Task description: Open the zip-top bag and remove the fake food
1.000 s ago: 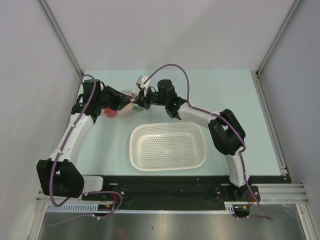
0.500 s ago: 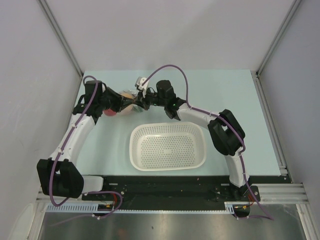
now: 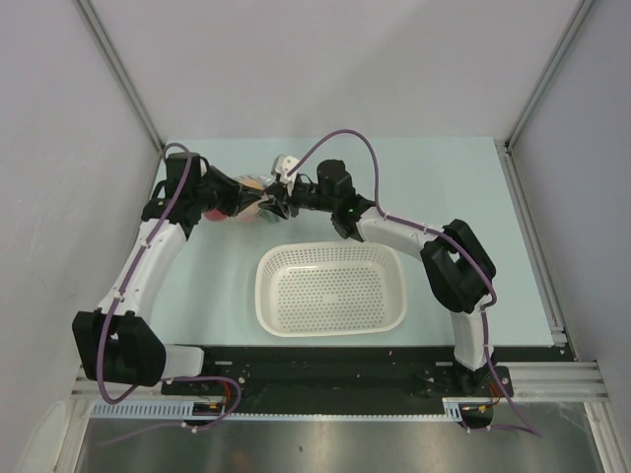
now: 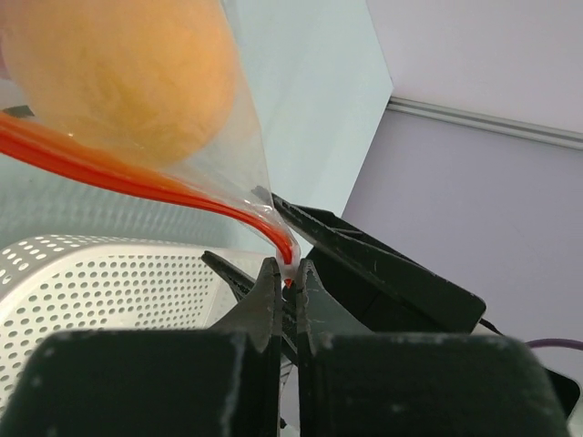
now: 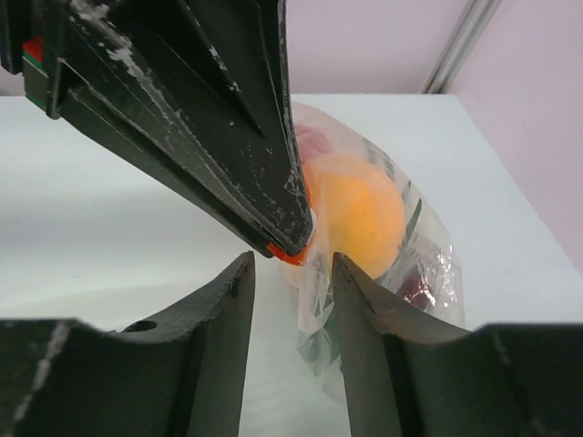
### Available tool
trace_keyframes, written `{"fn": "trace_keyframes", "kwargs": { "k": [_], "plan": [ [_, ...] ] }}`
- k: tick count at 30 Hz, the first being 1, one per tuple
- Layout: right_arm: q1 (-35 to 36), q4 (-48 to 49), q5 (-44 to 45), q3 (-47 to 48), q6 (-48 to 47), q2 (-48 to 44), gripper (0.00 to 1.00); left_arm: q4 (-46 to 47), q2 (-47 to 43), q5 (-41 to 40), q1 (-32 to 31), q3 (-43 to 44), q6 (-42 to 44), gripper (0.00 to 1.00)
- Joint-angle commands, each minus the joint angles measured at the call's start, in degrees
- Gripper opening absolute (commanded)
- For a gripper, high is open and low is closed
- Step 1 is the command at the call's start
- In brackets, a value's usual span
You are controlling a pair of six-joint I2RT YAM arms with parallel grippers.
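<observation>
Top external view: the left arm (image 3: 148, 261) and the right arm (image 3: 399, 229) meet over the far-left part of the pale green tabletop (image 3: 463, 197). The small clear crinkly plastic zip-top bag (image 3: 254, 195) is caught between their tips. Nearer the arm bases, apart from the bag, sits a white perforated plastic basket (image 3: 331, 247).

Left wrist view: the left gripper (image 4: 287, 275) is pinched tight on the thin red-orange zip strip (image 4: 109, 168) at the bag's mouth, its two fingers almost touching with the strip squeezed between them. A round orange toy fruit (image 4: 118, 73) hangs inside the plastic just above the strip.

Right wrist view: the right gripper (image 5: 291, 264) stands with its fingers a narrow gap apart, directly below the tip of the left gripper. Loose clear film lies in that gap, and the fingers are not pressed onto it. Beyond, the bag bulges with the fake food: the orange fruit in the middle, a red piece (image 5: 314, 141) behind it, a dark red piece (image 5: 421, 284) lower right, and a thin green stalk (image 5: 412, 228) along the side. All of it is inside the bag.
</observation>
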Motion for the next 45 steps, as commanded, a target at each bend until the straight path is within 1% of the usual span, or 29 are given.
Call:
{"fn": "trace_keyframes", "kwargs": {
  "k": [1,2,5,6,8,9,13,18,24,32,33,36,39,45],
  "plan": [
    [0.39,5.48,-1.68,0.57,-1.52,-2.3,0.42,-0.88,0.01,0.02,-0.24,3.55,-1.18,0.0],
    [0.4,5.22,-1.77,1.18,-1.44,-2.13,0.41,-1.14,0.01,0.11,-0.24,3.64,-1.18,0.0],
    [0.4,3.91,-1.94,2.24,-1.96,-1.34,0.31,-1.15,-0.25,-0.42,-0.24,3.29,-1.35,0.0],
    [0.4,3.99,-1.51,2.16,-1.7,-1.34,0.22,-1.32,-0.25,-0.59,-0.24,3.38,-1.35,0.0],
    [0.31,4.6,-0.8,2.07,-1.09,-1.34,0.1,-1.41,-0.07,-0.86,-0.24,3.38,-1.26,0.0],
    [0.22,4.61,-0.8,2.16,-0.56,-1.42,0.0,-1.58,0.1,-1.03,-0.24,3.2,-1.18,0.0],
    [0.31,3.82,-0.27,1.37,-1.08,-2.48,0.0,-0.89,-0.34,-2.96,0.02,1.63,-1.88,0.0],
    [0.05,6.1,2.1,-2.06,-2.14,-4.94,0.0,-0.62,-0.07,-4.11,1.16,0.39,-2.67,0.0],
    [-1.88,9.26,2.72,-3.82,1.72,-5.56,0.0,-1.06,0.72,-5.86,3.89,0.39,-2.14,0.0],
    [-3.99,11.55,2.45,-5.22,3.48,-6.43,0.0,-4.04,2.56,-7.62,5.56,1.62,0.14,0.0],
    [-4.35,11.72,2.71,-5.57,3.84,-6.52,0.0,-4.31,2.39,-7.63,8.0,1.36,0.58,0.0],
    [-5.93,10.94,2.98,-5.75,3.49,-6.79,0.0,-4.75,1.43,-7.8,11.0,0.39,1.81,0.0],
    [-8.48,12.77,0.88,-5.84,4.27,-6.35,0.0,-5.62,0.2,-8.24,13.2,0.12,3.74,0.0],
    [-11.99,13.66,-2.2,-5.49,4.1,-5.29,0.0,-5.72,-0.69,-9.21,15.31,0.48,6.47,0.0]
  ]
}}
